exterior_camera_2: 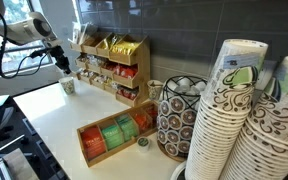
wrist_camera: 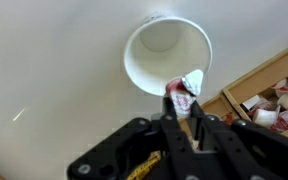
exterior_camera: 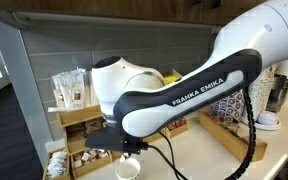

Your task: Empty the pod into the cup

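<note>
Both jaws of the gripper [wrist_camera: 181, 108] are pressing tight on a small white-and-red pod [wrist_camera: 188, 86], holding it just above the rim of the cup [wrist_camera: 167, 52]. The white cup is standing upright and open on the pale counter [wrist_camera: 44, 80], with a wooden organiser [wrist_camera: 246, 88] of sachets lying near it on the right. In an exterior view, stacked patterned cups [exterior_camera_2: 224, 120] are filling the near right.
</note>
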Robot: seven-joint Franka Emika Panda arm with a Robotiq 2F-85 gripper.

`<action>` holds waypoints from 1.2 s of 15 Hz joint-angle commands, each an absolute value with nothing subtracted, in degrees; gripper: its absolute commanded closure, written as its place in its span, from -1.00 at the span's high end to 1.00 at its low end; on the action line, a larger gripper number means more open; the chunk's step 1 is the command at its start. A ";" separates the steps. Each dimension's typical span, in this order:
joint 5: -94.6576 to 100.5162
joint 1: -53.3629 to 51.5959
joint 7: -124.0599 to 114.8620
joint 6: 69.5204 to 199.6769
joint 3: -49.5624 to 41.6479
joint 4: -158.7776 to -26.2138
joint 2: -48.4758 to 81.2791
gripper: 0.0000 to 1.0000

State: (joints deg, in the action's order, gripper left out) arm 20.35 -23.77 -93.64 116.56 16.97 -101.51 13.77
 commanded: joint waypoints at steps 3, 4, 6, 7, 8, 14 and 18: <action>20.12 -24.61 -93.43 116.40 16.11 -101.20 13.87 -0.91; 20.85 -24.81 -93.27 115.53 16.05 -101.00 13.85 -0.91; 22.43 -25.25 -93.11 114.14 15.93 -100.92 13.55 -0.91; 22.94 -25.39 -92.83 113.65 15.96 -100.96 13.41 -0.91; 23.37 -25.57 -92.44 113.04 16.10 -101.09 13.22 -0.91; 27.79 -27.92 -91.06 108.87 16.67 -100.26 13.53 -0.91; 32.62 -29.33 -91.99 106.84 16.69 -99.43 14.26 -0.91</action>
State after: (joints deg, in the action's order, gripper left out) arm 29.21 -28.10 -91.87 109.00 16.93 -100.51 13.52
